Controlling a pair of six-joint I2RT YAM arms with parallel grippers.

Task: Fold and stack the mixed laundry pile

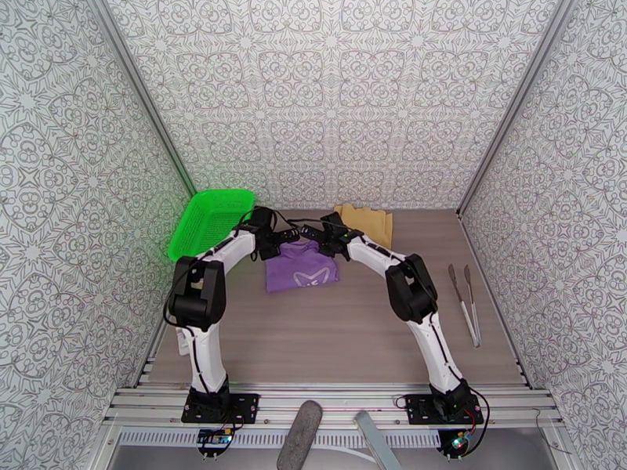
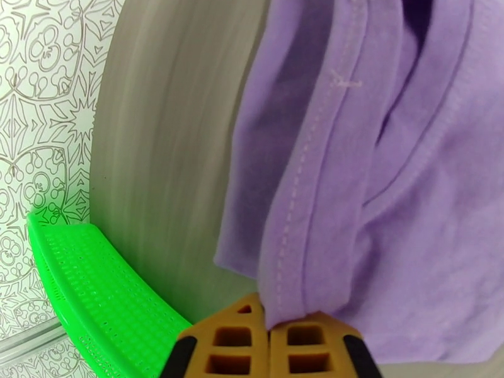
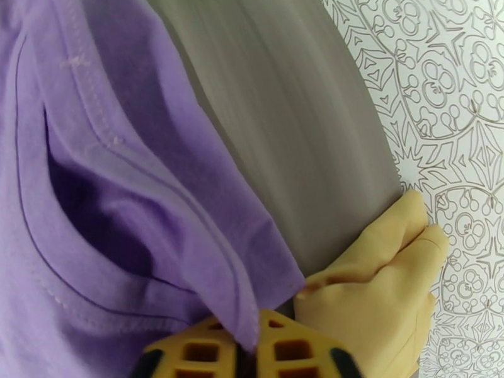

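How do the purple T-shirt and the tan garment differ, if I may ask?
The purple T-shirt bears a white print; the tan garment is plain. The tan garment lies farther back than the purple T-shirt. The left gripper and right gripper pinch the purple T-shirt; nothing holds the tan garment. Both are cloth.

The T-shirt (image 1: 302, 272) is purple with a white mark, the other garment (image 1: 367, 221) mustard-tan, the basket (image 1: 208, 222) bright green, the table (image 1: 337, 338) grey wood-grain, the walls (image 1: 329, 95) white with grey floral tracery.
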